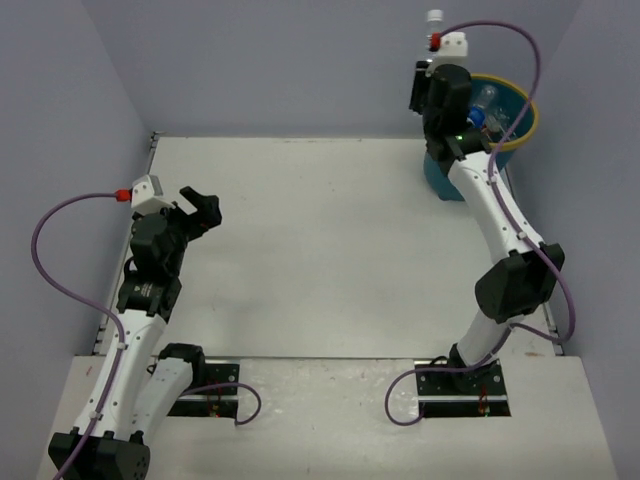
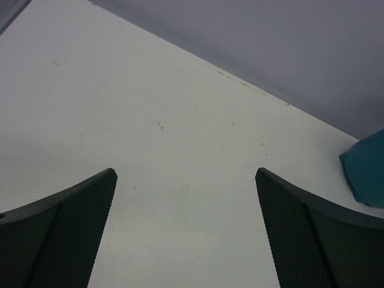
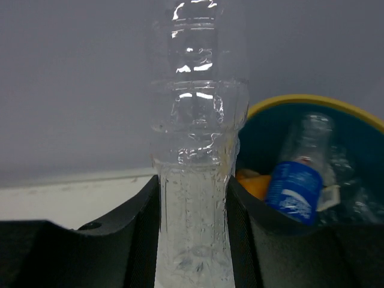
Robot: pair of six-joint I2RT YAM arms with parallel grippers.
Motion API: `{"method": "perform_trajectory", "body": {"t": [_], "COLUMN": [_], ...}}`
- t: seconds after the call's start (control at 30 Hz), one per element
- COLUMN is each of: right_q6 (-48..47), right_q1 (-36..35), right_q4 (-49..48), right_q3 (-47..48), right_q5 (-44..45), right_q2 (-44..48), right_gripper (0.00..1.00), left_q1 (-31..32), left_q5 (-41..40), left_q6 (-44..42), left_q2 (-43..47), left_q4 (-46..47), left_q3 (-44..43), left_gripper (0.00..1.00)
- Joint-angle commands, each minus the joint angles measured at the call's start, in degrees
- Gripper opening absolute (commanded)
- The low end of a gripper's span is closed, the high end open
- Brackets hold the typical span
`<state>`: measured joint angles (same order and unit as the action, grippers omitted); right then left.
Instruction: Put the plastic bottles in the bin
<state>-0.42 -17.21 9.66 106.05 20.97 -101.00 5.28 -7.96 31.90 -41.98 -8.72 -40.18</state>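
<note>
My right gripper (image 1: 428,72) is raised just left of the bin (image 1: 528,128), a teal bucket with a yellow rim at the far right. It is shut on a clear plain bottle (image 3: 195,150), held upright between the fingers (image 3: 139,228); its white cap (image 1: 434,16) sticks up above the wrist. In the bin (image 3: 312,103) lie a clear blue-labelled bottle (image 3: 295,187), an orange bottle (image 3: 257,185) and more clear plastic (image 3: 354,195). The blue-labelled bottle also shows from above (image 1: 480,108). My left gripper (image 1: 200,210) is open and empty over the table's left side (image 2: 186,174).
Grey walls enclose the white table (image 1: 320,250) at the back and both sides. The bin's teal side (image 2: 367,171) shows at the right edge of the left wrist view. No bottles show on the table.
</note>
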Motion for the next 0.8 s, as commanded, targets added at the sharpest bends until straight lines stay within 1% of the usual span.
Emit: {"method": "perform_trajectory", "body": {"t": [0.0, 0.1, 0.2, 0.33, 0.4, 0.47, 0.6, 0.67, 0.7, 0.73, 0.77], "right_q6": [11.3, 11.8, 13.3, 15.8, 17.6, 18.3, 18.9, 18.5, 18.2, 18.1, 18.2], "right_q1": [4.9, 6.8, 8.6, 10.4, 11.0, 11.0, 11.0, 11.1, 11.1, 11.1, 11.1], "right_q4": [-0.6, -0.5, 2.6, 6.2, 8.7, 10.4, 10.4, 10.1, 10.1, 10.2, 10.3], "right_q3": [-4.0, -4.3, -1.6, 1.9, 3.7, 4.4, 3.0, 2.6, 2.6, 2.5, 2.2], "right_q5": [15.8, 17.7, 15.8, 11.9, 10.2, 11.2, 12.4, 12.6, 12.5, 12.2, 11.9], "right_q2": [5.2, 4.3, 0.8, -2.8, -3.8, -3.6, -1.0, 0.1, 0.6, 1.2, 2.0], "right_gripper": [0.13, 0.14, 0.15, 0.23, 0.29, 0.45, 0.79, 0.88, 0.95, 0.99, 0.99], "left_q1": [-0.4, -0.4, -0.4, -0.4, -0.4, -0.4, -0.4, -0.4, -0.4, -0.4, -0.4], "left_q5": [0.9, 1.2, 1.1, 0.8, 0.8, 0.8, 1.5, 1.8, 2.0, 2.2, 2.5], "left_q6": [0.3, 0.2, 0.1, 0.1, 0.1, 0.2, 0.3, 0.4, 0.5, 0.7, 0.8], "left_q2": [0.1, -0.2, -0.2, 0.0, 0.1, 0.2, 0.2, 0.2, 0.3, 0.4, 0.5], "left_q4": [0.2, 0.3, 0.2, 0.0, 0.0, 0.0, 0.2, 0.1, 0.2, 0.3, 0.4], "left_q3": [0.0, 0.1, 0.2, 0.1, 0.0, -0.2, -0.5, -0.6, -0.5, -0.5, -0.4], "left_gripper": [1.0, 1.0, 1.0, 1.0, 1.0, 1.0, 1.0, 1.0, 1.0, 1.0, 1.0]}}
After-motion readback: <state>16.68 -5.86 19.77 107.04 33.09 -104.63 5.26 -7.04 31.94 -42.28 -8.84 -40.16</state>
